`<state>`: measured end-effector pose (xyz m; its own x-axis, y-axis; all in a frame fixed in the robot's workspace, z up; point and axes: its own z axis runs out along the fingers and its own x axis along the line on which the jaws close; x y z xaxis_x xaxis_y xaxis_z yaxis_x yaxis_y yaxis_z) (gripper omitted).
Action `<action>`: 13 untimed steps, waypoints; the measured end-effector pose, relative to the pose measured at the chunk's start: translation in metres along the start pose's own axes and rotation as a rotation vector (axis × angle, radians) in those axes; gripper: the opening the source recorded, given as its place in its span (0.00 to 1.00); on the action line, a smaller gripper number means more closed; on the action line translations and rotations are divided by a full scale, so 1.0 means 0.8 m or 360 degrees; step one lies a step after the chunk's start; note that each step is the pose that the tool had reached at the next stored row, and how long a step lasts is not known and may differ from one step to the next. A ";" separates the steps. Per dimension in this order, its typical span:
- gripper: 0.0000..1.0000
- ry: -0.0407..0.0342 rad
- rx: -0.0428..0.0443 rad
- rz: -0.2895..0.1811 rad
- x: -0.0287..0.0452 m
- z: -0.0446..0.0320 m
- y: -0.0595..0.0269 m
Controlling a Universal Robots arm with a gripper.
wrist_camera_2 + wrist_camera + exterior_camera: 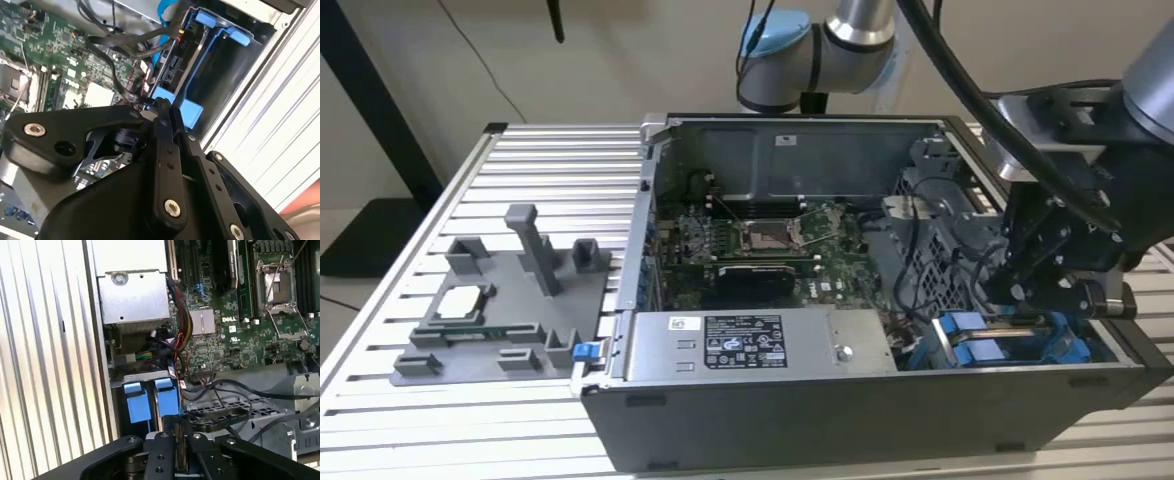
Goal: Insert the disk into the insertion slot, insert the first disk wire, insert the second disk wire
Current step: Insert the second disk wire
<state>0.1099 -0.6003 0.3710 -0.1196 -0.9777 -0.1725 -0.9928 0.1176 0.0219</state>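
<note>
Gripper (1037, 296) above disk (1001, 340), black cables (235, 390) beside, motherboard (761, 240) beyond

Even, fairly bright light was cast over the ribbed aluminium bench (400, 400) in the exterior view, while the interior of the open grey computer case (854, 420) was left in soft shadow. In both wrist views the bench slats were washed out by glare. The black metal pincer (162, 107) was rendered dark and slightly blurred close to the lens.
</note>
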 end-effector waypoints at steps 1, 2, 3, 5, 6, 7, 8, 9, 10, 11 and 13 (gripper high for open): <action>0.00 0.0001 -0.0005 -0.0028 0.0003 0.0017 0.000; 0.00 0.0001 -0.0009 -0.0057 0.0005 0.0030 0.000; 0.00 0.0002 -0.0012 -0.0085 0.0006 0.0037 0.000; 0.00 0.0002 0.0005 -0.0134 0.0008 0.0046 0.000; 0.00 0.0001 0.0024 -0.0154 0.0008 0.0047 0.000; 0.00 0.0001 0.0049 -0.0170 0.0008 0.0047 0.000; 0.00 0.0000 0.0079 -0.0183 0.0008 0.0047 0.000; 0.00 0.0000 0.0105 -0.0193 0.0009 0.0049 0.000; 0.00 0.0001 0.0128 -0.0199 0.0009 0.0050 0.000; 0.00 0.0005 0.0148 -0.0203 0.0009 0.0051 0.000; 0.00 0.0016 0.0182 -0.0209 0.0011 0.0062 0.000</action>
<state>0.1099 -0.6003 0.3660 0.0107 -0.9876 -0.1565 -0.9936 0.0071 -0.1124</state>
